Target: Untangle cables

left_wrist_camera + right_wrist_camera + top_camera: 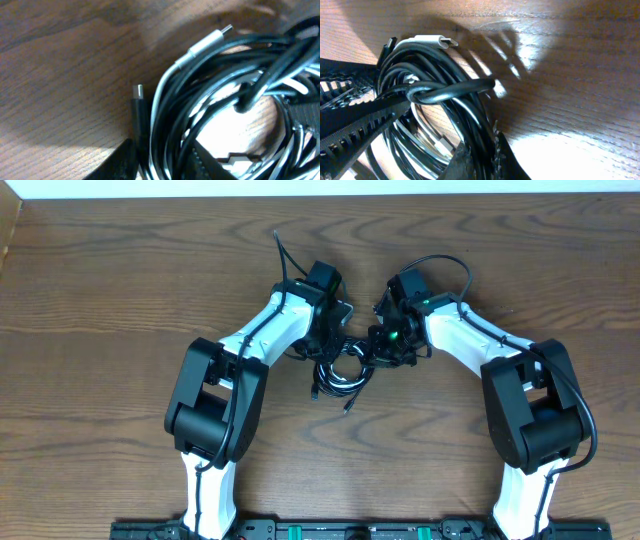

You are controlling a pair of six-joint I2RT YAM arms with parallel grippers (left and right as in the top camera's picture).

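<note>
Left arm point(262, 330) and right arm point(468, 340) are white with black joints point(215, 405) (green light point(393, 336) on the right)

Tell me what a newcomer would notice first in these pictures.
A tangled coil of black cables lies mid-table, with the left gripper and the right gripper at it from either side. In the left wrist view a white plug sticks out of the coil's top, and a black plug stands beside it on the wood.
</note>
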